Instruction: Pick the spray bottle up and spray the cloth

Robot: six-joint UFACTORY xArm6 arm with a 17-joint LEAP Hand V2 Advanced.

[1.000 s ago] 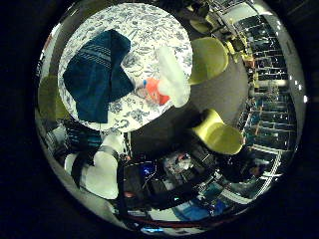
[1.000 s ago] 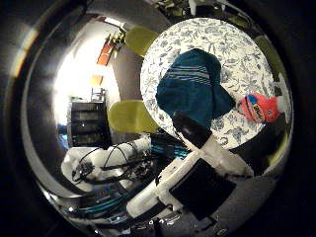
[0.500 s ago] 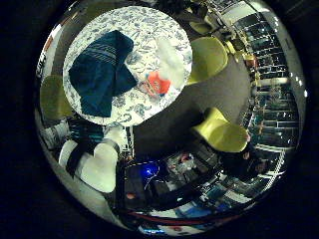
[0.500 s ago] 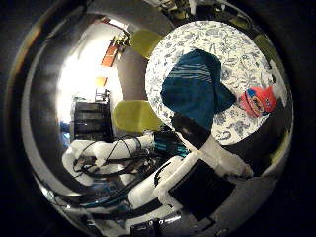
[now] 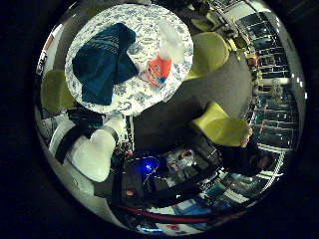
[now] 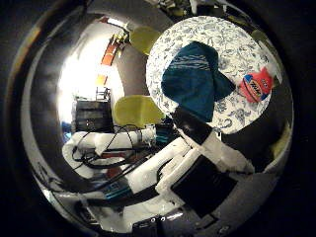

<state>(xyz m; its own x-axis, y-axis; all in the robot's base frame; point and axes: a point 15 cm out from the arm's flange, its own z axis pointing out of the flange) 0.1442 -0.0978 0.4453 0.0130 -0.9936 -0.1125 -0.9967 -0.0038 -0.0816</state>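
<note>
Only the spray bottle on the round floral-patterned table (image 5: 149, 94) has moved; the palm's views have shifted too. The white plastic spray bottle with an orange label (image 5: 163, 56) stands near the table edge, beside the crumpled dark teal cloth (image 5: 102, 62). Probably light, stiff and smooth, it suits a wrap around the body under the trigger. The white-and-black hand (image 6: 207, 148) is far off, one finger extended, holding nothing.

Round table (image 5: 149, 20) carries a blue-and-white floral cover. Yellow-green chairs (image 5: 212, 50) stand around it on a dark grey floor (image 5: 164, 124). Bright light enters at one side of the room (image 6: 81, 84).
</note>
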